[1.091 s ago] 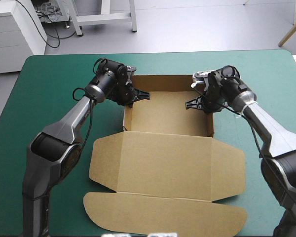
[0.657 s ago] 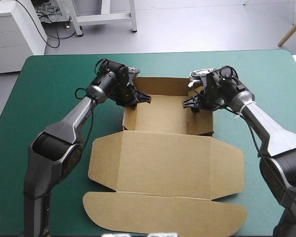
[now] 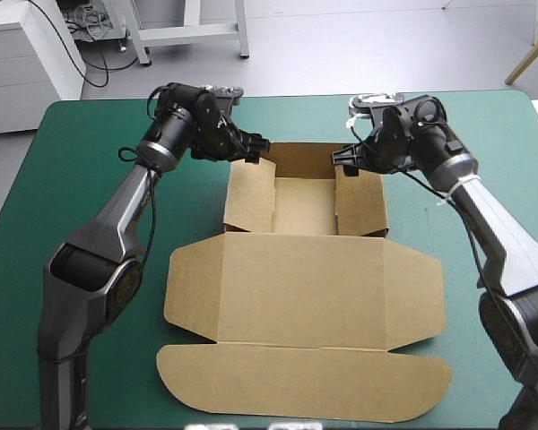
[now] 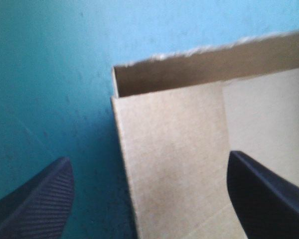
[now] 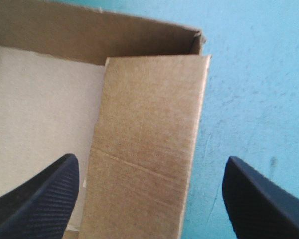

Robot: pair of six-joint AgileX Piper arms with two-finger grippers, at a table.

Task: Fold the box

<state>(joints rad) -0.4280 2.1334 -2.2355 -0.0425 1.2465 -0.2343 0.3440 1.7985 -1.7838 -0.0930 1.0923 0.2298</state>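
Brown board, one box (image 3: 296, 269): we log it around the middle of the tabletop (image 3: 90, 179), lying on the teal-green cover (image 3: 484, 125).

We count these parts of it:
- An open tray (image 3: 303, 204) at the far end, with its back wall (image 3: 303, 159) standing upright.
- A left side flap (image 3: 251, 193) and a right side flap (image 3: 359, 202), both turned inward over the tray floor. We cannot tell how steeply they lean.
- A lid (image 3: 305, 300) lying flat on the near side of the tray, with a short ear at either side.
- A long rounded tuck flap (image 3: 305, 390), also flat, nearest the tabletop's near edge.

Black, the left fingers (image 3: 254, 145) sit above the tray's far left corner. In the left wrist view we see these fingers (image 4: 35, 199) spread wide and holding nothing. The left side flap (image 4: 174, 164) and the end of the back wall (image 4: 189, 69) lie ahead between them, with the cover on the outer side.

Black likewise, the right fingers (image 3: 345, 154) sit above the far right corner. In the right wrist view they (image 5: 35, 199) also stand well apart and grip nothing. The right side flap (image 5: 144, 129) runs between them, with the back wall (image 5: 89, 30) beyond it.

The left arm (image 3: 117, 224) and the right arm (image 3: 493, 233) reach in from the two sides of the tabletop, outside the box.
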